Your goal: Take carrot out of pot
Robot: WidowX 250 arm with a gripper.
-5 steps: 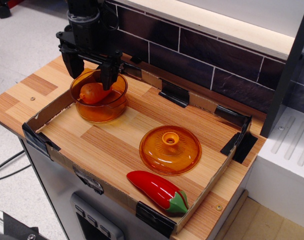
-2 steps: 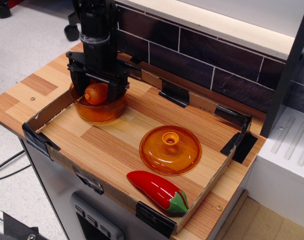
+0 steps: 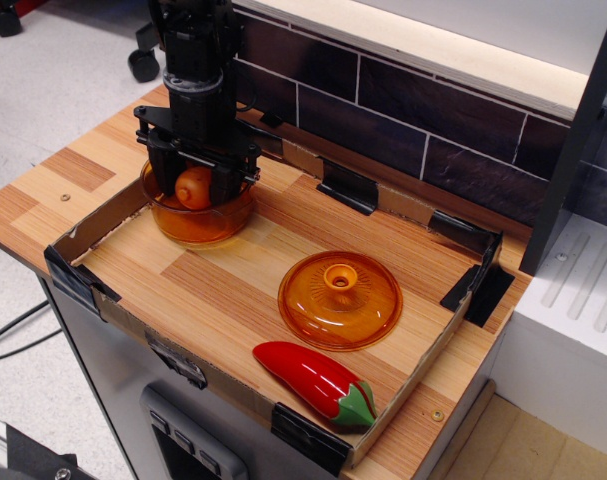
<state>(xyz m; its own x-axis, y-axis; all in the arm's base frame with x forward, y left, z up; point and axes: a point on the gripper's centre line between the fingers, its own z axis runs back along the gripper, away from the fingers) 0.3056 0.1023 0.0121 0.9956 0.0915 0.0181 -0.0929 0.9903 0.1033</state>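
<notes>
The small orange carrot (image 3: 194, 187) lies inside the round amber pot (image 3: 197, 222) at the back left of the tray. My black gripper (image 3: 196, 185) has come straight down into the pot. Its two fingers (image 3: 226, 183) stand on either side of the carrot and press against it. The carrot is still low, within the pot's walls. The arm hides the pot's far rim.
The domed orange lid (image 3: 339, 299) with a knob sits right of centre. A glossy red pepper (image 3: 315, 382) with a green stem lies near the front edge. A low cardboard wall (image 3: 93, 224) with black corner clips rings the wooden tray. A dark tiled wall stands behind.
The gripper moved slightly right and down into the pot. Its fingers came together around the carrot, which now sits between them.
</notes>
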